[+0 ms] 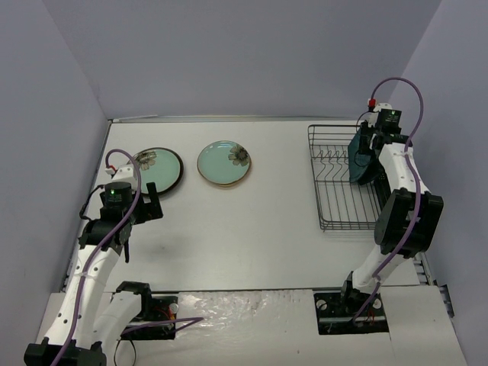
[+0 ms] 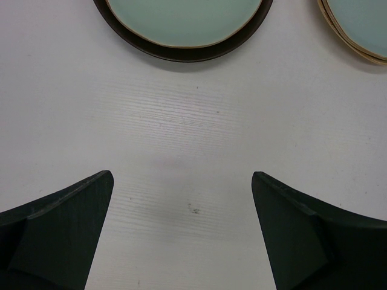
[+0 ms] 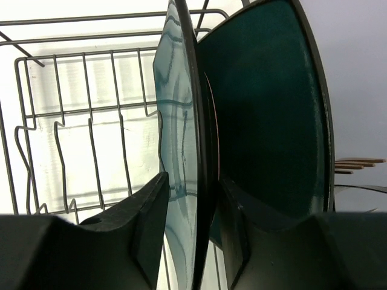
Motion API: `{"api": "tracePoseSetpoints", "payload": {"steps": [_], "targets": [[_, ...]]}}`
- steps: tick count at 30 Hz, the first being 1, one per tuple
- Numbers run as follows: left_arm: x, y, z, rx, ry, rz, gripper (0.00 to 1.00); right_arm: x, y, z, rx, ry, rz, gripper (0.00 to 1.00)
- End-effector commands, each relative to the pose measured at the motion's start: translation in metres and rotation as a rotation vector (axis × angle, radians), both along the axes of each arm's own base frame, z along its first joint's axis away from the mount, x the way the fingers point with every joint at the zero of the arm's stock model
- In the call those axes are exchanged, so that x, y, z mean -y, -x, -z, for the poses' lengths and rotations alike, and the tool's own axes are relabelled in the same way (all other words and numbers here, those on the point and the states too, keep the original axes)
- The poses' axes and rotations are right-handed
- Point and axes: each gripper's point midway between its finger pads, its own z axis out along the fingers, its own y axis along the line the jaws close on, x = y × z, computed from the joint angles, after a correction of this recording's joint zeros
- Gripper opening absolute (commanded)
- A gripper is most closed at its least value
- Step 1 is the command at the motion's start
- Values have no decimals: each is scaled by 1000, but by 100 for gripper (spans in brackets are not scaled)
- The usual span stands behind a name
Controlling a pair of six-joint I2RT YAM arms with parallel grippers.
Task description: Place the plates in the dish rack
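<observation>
My right gripper [image 1: 366,155] [image 3: 193,181] is opening around a dark teal plate [image 3: 181,121], held upright on edge over the far right of the black wire dish rack [image 1: 339,191] [image 3: 72,121]. A second dark teal plate [image 3: 272,109] stands upright right behind it. The mint-green plate with a dark rim [image 1: 158,171] [image 2: 181,24] and the one with a tan rim [image 1: 225,163] [image 2: 363,24] lie flat on the table at the far left. My left gripper [image 1: 141,216] [image 2: 181,181] is open and empty just in front of the dark-rimmed plate. The cream floral plate is out of view.
The rack's near half holds only bare prongs [image 1: 343,210]. Grey walls close in the table on the left, back and right. White tabletop [image 1: 252,236] lies between the two flat plates and the rack.
</observation>
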Motion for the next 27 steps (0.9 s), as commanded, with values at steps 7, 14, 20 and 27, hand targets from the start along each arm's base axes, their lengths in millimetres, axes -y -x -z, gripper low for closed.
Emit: {"api": "tracePoseSetpoints", "payload": {"steps": [7, 14, 20, 27], "targets": [[-1, -9, -19, 57, -11, 2, 97, 5, -14, -49, 141, 7, 35, 54], [1, -9, -20, 59, -3, 6, 97, -9, 2, -113, 290, -23, 33, 78], [3, -10, -20, 60, 6, 9, 97, -43, 19, -163, 414, -75, -1, 91], [12, -14, -20, 66, 74, 9, 97, -122, 38, -202, 575, -286, -116, 99]]}}
